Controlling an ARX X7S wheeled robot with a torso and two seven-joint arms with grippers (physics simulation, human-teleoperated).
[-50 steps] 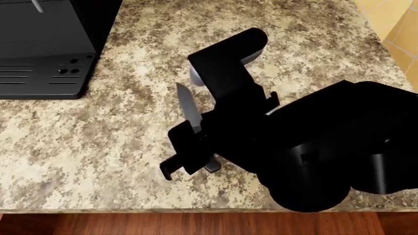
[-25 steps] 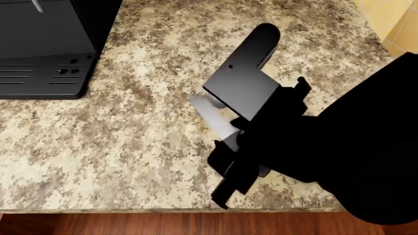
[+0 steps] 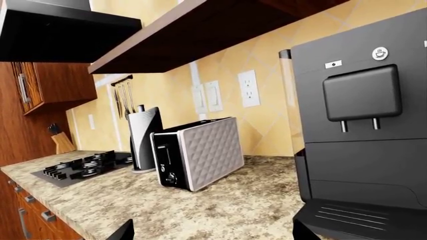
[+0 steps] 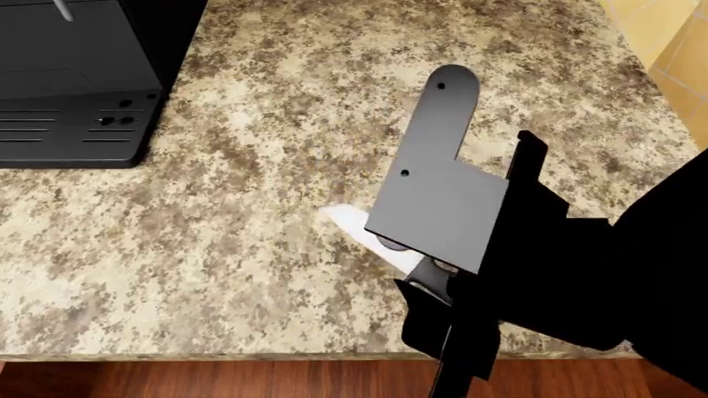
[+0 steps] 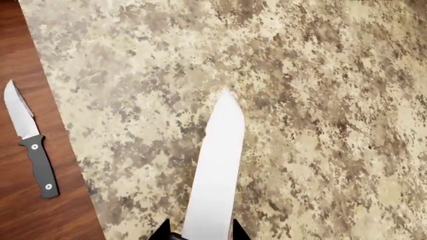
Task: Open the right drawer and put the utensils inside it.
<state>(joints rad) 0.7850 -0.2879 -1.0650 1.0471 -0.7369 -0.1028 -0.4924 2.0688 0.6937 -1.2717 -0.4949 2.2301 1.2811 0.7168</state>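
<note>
1. The counter fills most of the head view, with a coffee machine at its far left.
2. The right drawer shows in the right wrist view as a bare wood floor just past the counter edge, so it appears open.
3. The right gripper pinches one knife by its handle. The pale blade juts out over the counter, apart from the stone, and points away from the wrist.
4. The other knife lies flat on the drawer floor, well off to the side of the held one.
5. The left gripper shows only two dark tips, apart with nothing between them; it looks spread and empty.
6. Risks, as I judge them:
   - The held blade could strike the counter edge on the way down to the drawer.
   - A shallow pinch might let it swivel or slip.
   - Releasing too soon would leave it on the stone.
</note>
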